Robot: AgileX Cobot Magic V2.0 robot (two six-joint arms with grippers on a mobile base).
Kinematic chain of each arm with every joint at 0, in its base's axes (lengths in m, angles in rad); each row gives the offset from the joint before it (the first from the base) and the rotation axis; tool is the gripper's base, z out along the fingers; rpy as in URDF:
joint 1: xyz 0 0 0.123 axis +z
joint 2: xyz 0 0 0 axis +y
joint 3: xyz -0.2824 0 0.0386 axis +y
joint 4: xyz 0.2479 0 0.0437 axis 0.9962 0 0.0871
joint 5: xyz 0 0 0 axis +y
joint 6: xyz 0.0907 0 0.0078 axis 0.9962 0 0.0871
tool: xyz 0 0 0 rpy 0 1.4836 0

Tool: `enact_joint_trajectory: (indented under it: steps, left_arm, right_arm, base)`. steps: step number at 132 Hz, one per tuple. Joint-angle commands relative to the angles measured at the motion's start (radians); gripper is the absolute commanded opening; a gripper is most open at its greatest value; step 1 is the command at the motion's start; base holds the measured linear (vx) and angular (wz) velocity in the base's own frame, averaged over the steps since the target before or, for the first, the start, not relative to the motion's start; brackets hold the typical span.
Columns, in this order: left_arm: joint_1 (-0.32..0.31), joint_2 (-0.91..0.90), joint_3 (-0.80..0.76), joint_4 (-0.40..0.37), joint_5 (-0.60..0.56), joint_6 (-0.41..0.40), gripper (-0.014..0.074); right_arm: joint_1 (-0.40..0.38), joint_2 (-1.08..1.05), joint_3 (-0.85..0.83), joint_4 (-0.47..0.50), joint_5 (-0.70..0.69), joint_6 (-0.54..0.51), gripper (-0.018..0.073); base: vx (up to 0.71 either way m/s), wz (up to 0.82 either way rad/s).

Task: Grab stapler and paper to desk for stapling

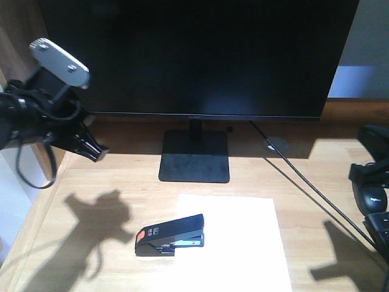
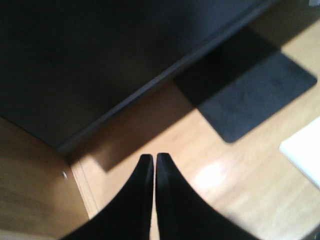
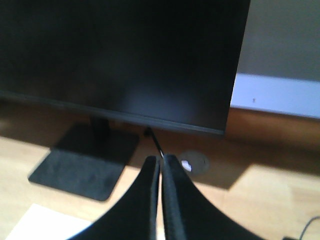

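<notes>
Black stapler (image 1: 170, 235) overlapping paper (image 1: 237, 249).

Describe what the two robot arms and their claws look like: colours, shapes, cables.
Both arms are black. The left arm carries a grey oval plate with two screws on top, and a loose black cable loops below it. Its left claw has two matte black fingers that curve and taper to narrow tips. The right claw has the same black tapered fingers. No markings are visible on either.
</notes>
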Motion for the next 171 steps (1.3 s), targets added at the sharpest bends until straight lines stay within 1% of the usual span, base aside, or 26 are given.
enact_joint_trajectory:
  steps: [1,8,9,25,42,54,67,91,119,133,171]
  left_arm:
    - [-0.002,-0.106,0.036,0.012,-0.170,-0.028,-0.0006]
    - [-0.002,-0.152,0.074,0.012,-0.228,-0.028,-0.0006]
    - [-0.002,-0.171,0.094,0.012,-0.251,-0.028,-0.0006]
    - [-0.002,-0.288,0.207,0.012,-0.358,-0.028,-0.0006]
    - [-0.002,-0.405,0.308,0.013,-0.420,-0.028,-0.0006]
    - [-0.002,-0.496,0.380,0.013,-0.448,-0.028,-0.0006]
    - [-0.002,-0.603,0.448,0.013,-0.453,-0.028,-0.0006]
    - [-0.002,-0.800,0.560,0.013,-0.452,-0.028,-0.0006]
    - [-0.002,-0.969,0.652,0.013,-0.385,-0.028,-0.0006]
    - [-0.002,-1.002,0.661,0.013,-0.356,-0.028,-0.0006]
    - [-0.002,-1.005,0.661,0.013,-0.353,-0.028,-0.0006]
  right_arm:
    - [0.000,-0.071,-0.026,-0.032,0.032,0.040,-0.0006]
    - [0.000,-0.106,-0.026,-0.039,0.045,0.049,-0.0006]
    - [0.000,-0.117,-0.026,-0.039,0.048,0.051,-0.0006]
    - [-0.001,-0.213,-0.026,-0.039,0.065,0.056,-0.0006]
    - [-0.001,-0.305,-0.009,-0.039,0.058,0.066,-0.0006]
    - [-0.001,-0.381,0.059,-0.039,0.058,0.066,-0.0006]
    - [-0.001,-0.490,0.150,-0.039,0.058,0.066,-0.0006]
    - [-0.001,-0.648,0.251,-0.039,0.056,0.066,-0.0006]
    - [-0.001,-0.706,0.292,-0.038,0.050,0.066,-0.0006]
    - [-0.001,-0.706,0.292,-0.038,0.050,0.066,-0.0006]
    - [-0.001,-0.706,0.292,-0.038,0.050,0.066,-0.0006]
  base:
    - [0.00,0.00]
    - [0.00,0.00]
    - [0.00,0.00]
    - [0.00,0.00]
    - [0.00,0.00]
    - [0.00,0.00]
    - [0.00,0.00]
    - [0.00,0.00]
    - [0.00,0.00]
    - [0.00,0.00]
    - [0.00,0.00]
